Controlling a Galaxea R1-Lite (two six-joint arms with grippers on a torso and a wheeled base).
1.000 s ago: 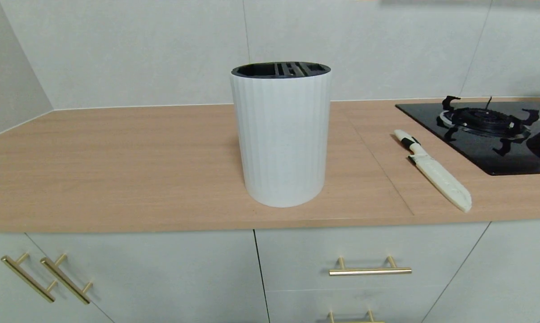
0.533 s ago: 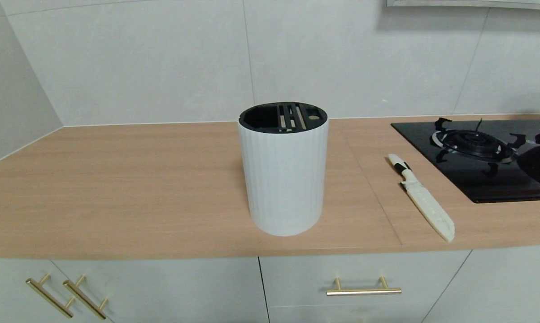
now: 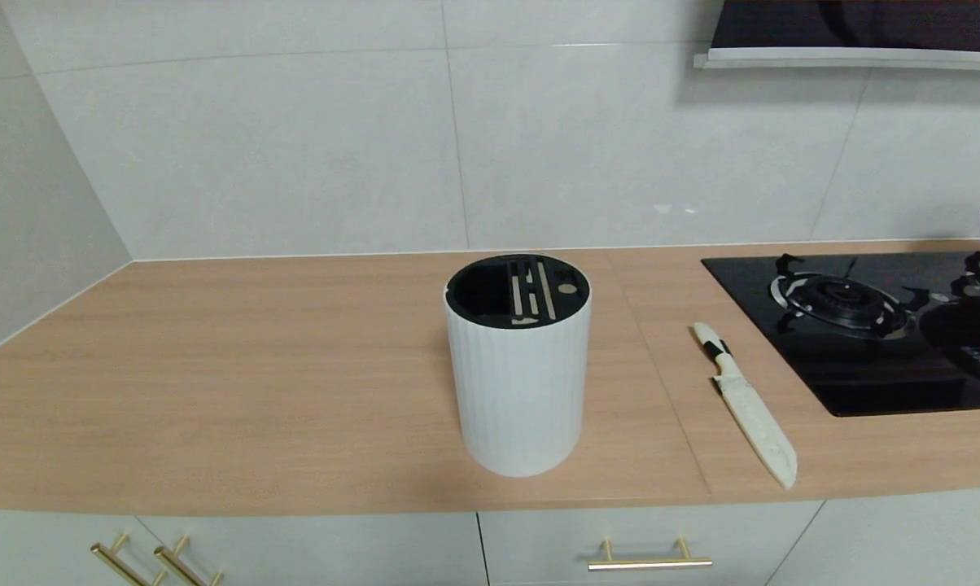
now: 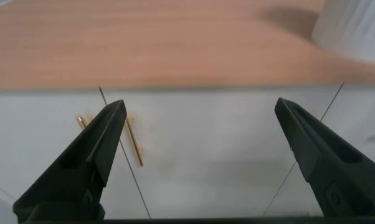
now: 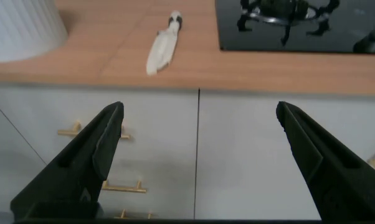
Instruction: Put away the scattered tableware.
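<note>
Wooden countertop [image 3: 254, 366] under grey wall tiles in the head view: a white ribbed holder [image 3: 518, 391] stands upright, and the knife [image 3: 742, 403] lies flat between it and the hob [image 3: 856, 325], handle toward the wall, tip near the front edge. Left wrist view: left gripper [image 4: 200, 107] spread wide, empty, facing cabinet doors [image 4: 206, 143]. Right wrist view: right gripper [image 5: 199, 109] equally wide, empty, knife lying beyond

On the worktop [image 3: 254, 391], the knife [image 3: 744, 406] lies between the upright knife holder [image 3: 518, 374] on its left and the stove [image 3: 856, 325] on its right.
</note>
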